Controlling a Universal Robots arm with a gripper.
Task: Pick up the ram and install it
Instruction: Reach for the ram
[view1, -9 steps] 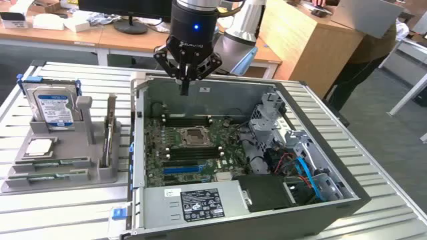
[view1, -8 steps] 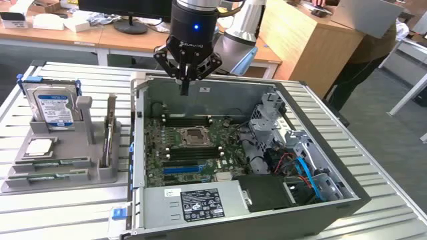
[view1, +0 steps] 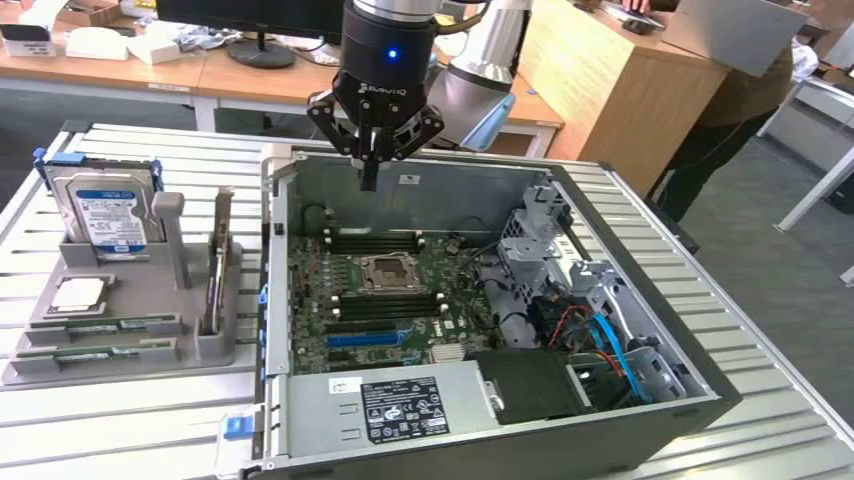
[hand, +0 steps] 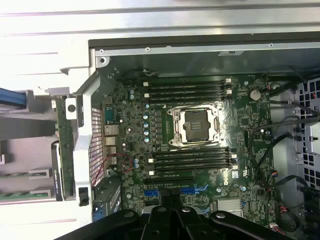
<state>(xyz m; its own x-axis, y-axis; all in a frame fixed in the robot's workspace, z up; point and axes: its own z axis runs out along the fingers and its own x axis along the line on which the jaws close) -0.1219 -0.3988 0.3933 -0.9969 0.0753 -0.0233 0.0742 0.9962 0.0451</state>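
Right now the gripper is hanging over the inside of the open PC case, its fingers pinched fully together and gripping nothing. The ram is lying flat in the gray holder on the exterior view's left, well apart from the gripper. A 2nd green stick is lying just beside it, nearer the camera. The same holder is carrying the square silver CPU chip and the hard drive, which is standing upright w/ its blue-white label facing out. Holder and case are sitting side by side on the slatted metal table. Inside the case the motherboard is lying face up. The wrist cam is looking down on the CPU socket, w/ the black slots running along both sides of it.
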